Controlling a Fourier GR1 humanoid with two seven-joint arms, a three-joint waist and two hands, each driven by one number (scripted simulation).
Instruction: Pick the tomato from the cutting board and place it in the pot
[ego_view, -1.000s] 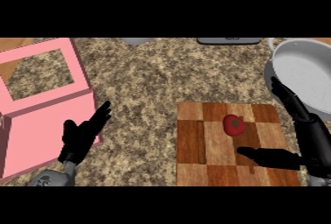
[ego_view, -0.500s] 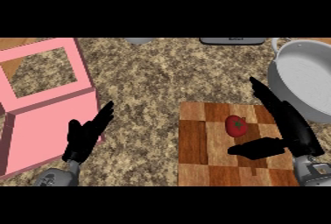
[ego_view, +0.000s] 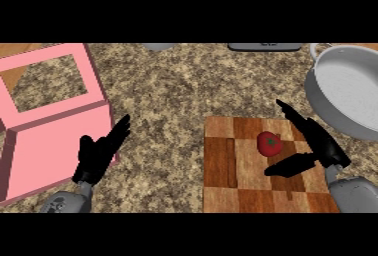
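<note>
A red tomato (ego_view: 269, 143) lies on the wooden cutting board (ego_view: 229, 170) at the lower right of the counter. My right hand (ego_view: 316, 145) is open just right of the tomato, fingers stretched up along the board's right edge and thumb reaching left below the tomato; I see no contact with it. The grey pot (ego_view: 347, 95) stands at the upper right, partly cut off by the view's edge. My left hand (ego_view: 100, 155) rests open at the lower left, fingers up.
A pink box (ego_view: 44, 125) with an open lid takes up the left side, close to my left hand. A dark flat object (ego_view: 264, 46) and a grey object (ego_view: 157, 46) sit at the counter's far edge.
My right hand has moved left over the cutting board and now flanks the tomato. The view has shifted slightly. My left hand has stayed in place.
</note>
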